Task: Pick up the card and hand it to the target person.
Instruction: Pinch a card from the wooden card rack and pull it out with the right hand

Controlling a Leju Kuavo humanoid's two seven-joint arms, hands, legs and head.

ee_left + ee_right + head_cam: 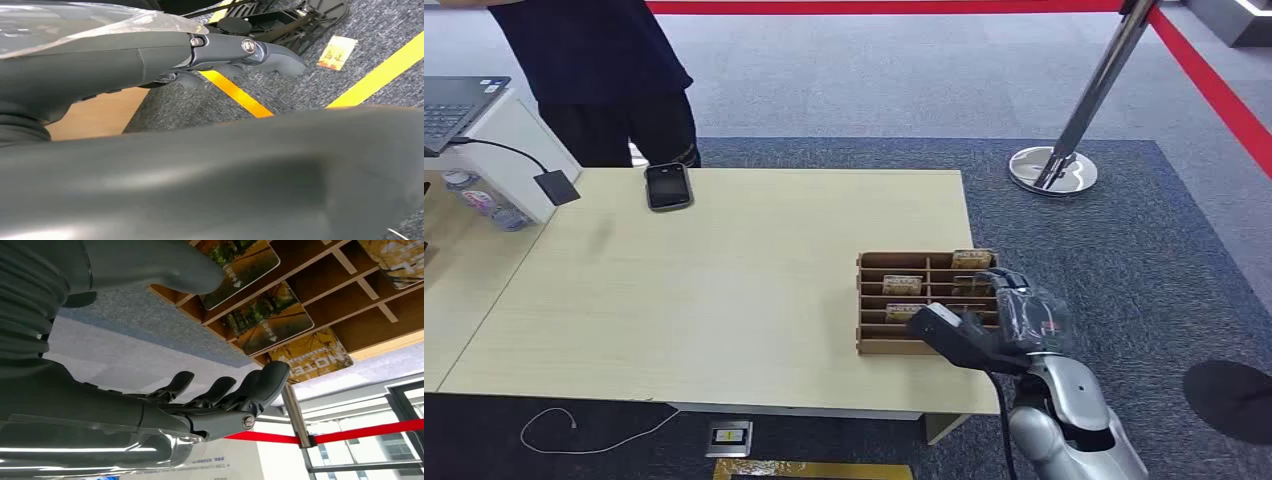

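Note:
A brown wooden card holder [871, 300] stands at the table's near right corner, with several picture cards [902, 284] standing in its slots. My right hand [1002, 318] hovers at the holder's right end, thumb and fingers apart. In the right wrist view the thumb [165, 267] lies by one card [245, 262] and the fingertips [270, 377] reach a yellowish card [312, 357]; nothing is gripped. My left hand [235, 50] hangs over the floor, fingers stretched out and holding nothing. A person in dark clothes [604, 70] stands at the table's far left side.
A black phone [668, 186] lies at the table's far edge, with a laptop [454, 105] on a white box to its left. A chrome stanchion [1064, 150] with a red belt stands on the carpet at the far right. One card [338, 52] lies on the floor beside yellow tape.

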